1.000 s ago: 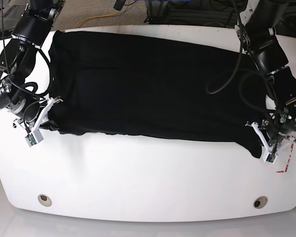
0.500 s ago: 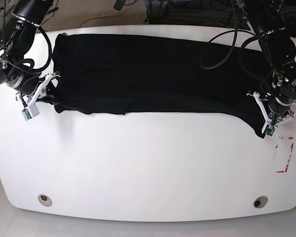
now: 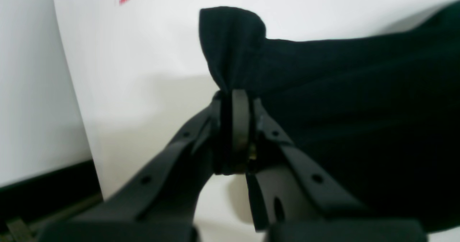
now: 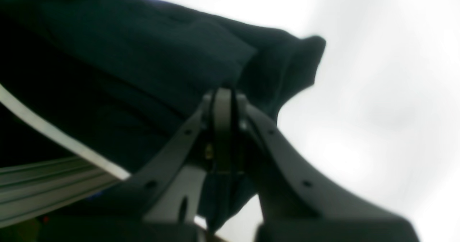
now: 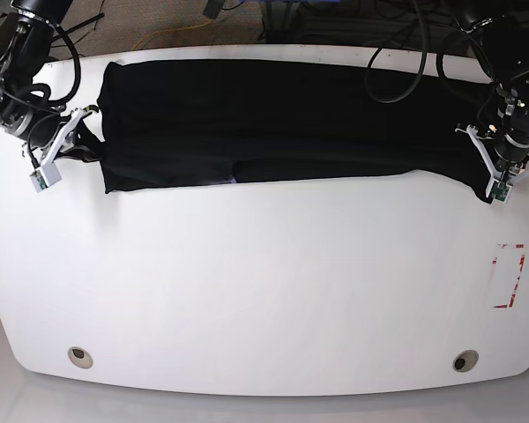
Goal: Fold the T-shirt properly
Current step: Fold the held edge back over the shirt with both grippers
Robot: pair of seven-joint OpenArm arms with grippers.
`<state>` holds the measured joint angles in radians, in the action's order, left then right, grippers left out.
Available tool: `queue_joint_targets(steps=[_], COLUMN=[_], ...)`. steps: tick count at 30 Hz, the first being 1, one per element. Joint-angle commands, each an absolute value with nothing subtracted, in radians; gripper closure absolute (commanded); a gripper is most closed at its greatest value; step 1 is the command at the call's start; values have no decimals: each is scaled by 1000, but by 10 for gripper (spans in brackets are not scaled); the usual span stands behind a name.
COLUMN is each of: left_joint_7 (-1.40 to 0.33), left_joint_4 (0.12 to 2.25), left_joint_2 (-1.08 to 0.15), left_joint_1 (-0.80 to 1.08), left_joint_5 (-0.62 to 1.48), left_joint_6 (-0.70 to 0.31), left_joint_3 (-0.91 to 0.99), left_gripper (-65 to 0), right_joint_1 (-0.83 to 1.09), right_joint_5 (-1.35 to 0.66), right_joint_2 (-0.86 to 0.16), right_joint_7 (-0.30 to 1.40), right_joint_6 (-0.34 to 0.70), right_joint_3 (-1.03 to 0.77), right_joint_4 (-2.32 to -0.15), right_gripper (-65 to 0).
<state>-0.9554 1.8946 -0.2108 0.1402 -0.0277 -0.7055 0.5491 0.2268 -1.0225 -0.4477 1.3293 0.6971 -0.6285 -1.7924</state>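
Both arms have carried the near edge of the T-shirt toward the far side since the earlier frames, so the black cloth now lies as a narrower band along the far part of the tabletop. The left gripper, on the scene's right, has its jaws pressed together on a bunched corner of the cloth; the right gripper, on the scene's left, likewise pinches a corner, with a flap sticking up past the jaws.

To do this fold well, I judge that both arms should travel evenly and keep the carried edge taut between them, then lay it parallel to the far hem before letting go. The near edge sags and steps near its middle, so a little outward pull at both ends would probably flatten it.

Room on the far side is short: the cloth already reaches close to the tabletop's far rim. The near half of the tabletop is open white surface, with a red marking at the near right.
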Motion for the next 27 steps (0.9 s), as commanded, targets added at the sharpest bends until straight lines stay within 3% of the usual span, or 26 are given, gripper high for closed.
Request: queue_joint_targets(steps=[1, 12, 15, 17, 18, 20, 22, 24, 27], left_joint_7=[-1000, -1027, -1027, -1029, -1029, -1029, -1029, -1029, -1029], left_joint_4=[1916, 1916, 1916, 1916, 1916, 1916, 1916, 1917, 1959], left_joint_2=[-228, -236, -236, -236, -236, -246, -266, -268, -271], left_joint_1=[140, 252, 294, 311, 321, 349, 358, 363, 364], left_joint_5=[-39, -44, -42, -45, -45, -47, -42, -39, -38], left_joint_6=[-698, -698, -698, -698, -698, -698, -698, -698, -698], left_joint_3=[587, 615, 611, 579, 565, 539, 533, 536, 544], left_gripper=[0, -4, -85, -186, -235, -361, -442, -469, -469], right_joint_1=[254, 398, 398, 398, 397, 397, 398, 395, 392], right_joint_5=[-1044, -1055, -1009, -958, -941, -909, -911, -911, -914], right_joint_2=[-472, -418, -397, -389, -387, -387, -389, -389, -374], right_joint_7=[1316, 1331, 1331, 1331, 1331, 1331, 1331, 1331, 1331], right_joint_6=[698, 698, 698, 698, 698, 698, 698, 698, 698], right_joint_3=[-656, -653, -653, -653, -653, -659, -667, -705, -742], right_joint_4=[-1810, -1873, -1859, -1857, -1857, -1859, -1860, -1874, -1920], right_gripper=[0, 0, 0, -3, -40, -176, -301, -415, -452])
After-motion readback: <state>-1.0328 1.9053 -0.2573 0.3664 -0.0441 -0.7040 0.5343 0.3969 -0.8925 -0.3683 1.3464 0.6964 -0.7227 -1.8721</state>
